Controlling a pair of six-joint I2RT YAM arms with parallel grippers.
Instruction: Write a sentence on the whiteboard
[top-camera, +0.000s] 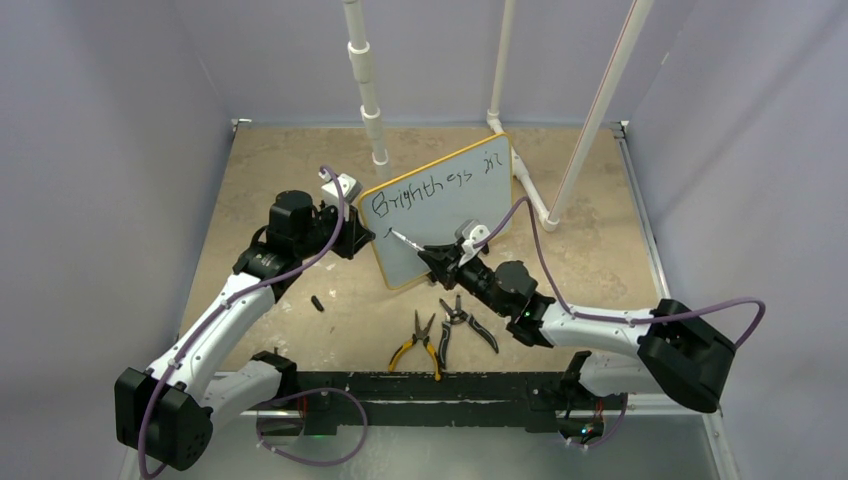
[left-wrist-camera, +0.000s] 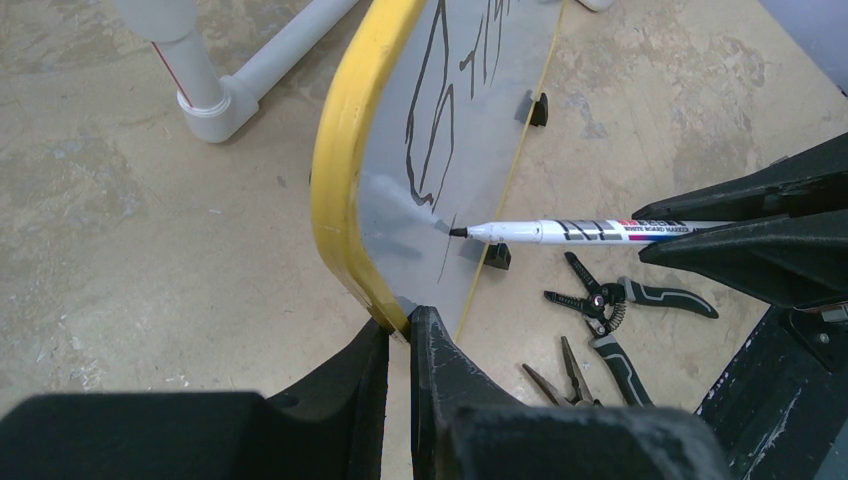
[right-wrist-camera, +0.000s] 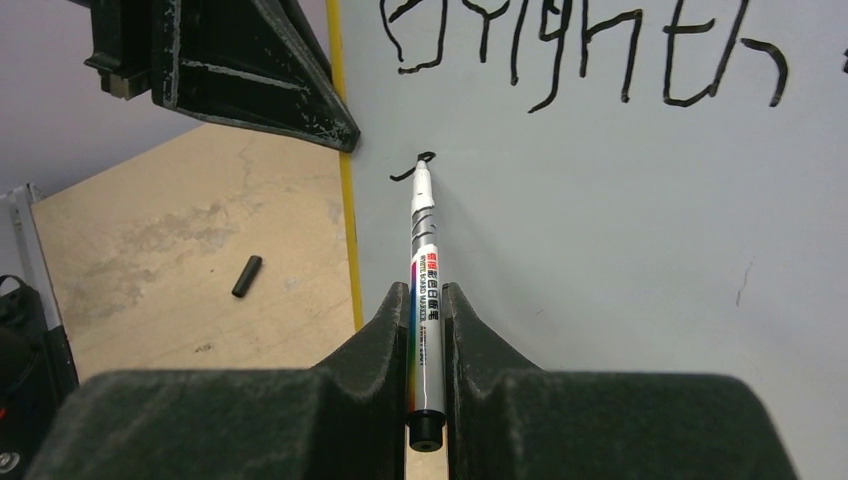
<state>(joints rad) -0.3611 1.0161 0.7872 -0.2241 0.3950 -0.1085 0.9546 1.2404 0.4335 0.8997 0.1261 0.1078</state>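
The whiteboard (top-camera: 440, 205) lies tilted at the table's middle, yellow rim round it. Black script on its top line reads roughly "Brightness in" (top-camera: 432, 184); a short first stroke of a second line (right-wrist-camera: 410, 168) sits below it. My left gripper (top-camera: 362, 238) is shut on the board's left rim (left-wrist-camera: 345, 170). My right gripper (top-camera: 437, 257) is shut on a white marker (right-wrist-camera: 424, 270), and its tip (right-wrist-camera: 421, 168) touches the board at that new stroke. The marker also shows in the left wrist view (left-wrist-camera: 580, 231).
Yellow-handled pliers (top-camera: 415, 345) and black-handled wire strippers (top-camera: 462, 322) lie near the board's front edge. The black marker cap (top-camera: 317, 303) lies to the left. White pipe posts (top-camera: 368, 90) stand behind the board.
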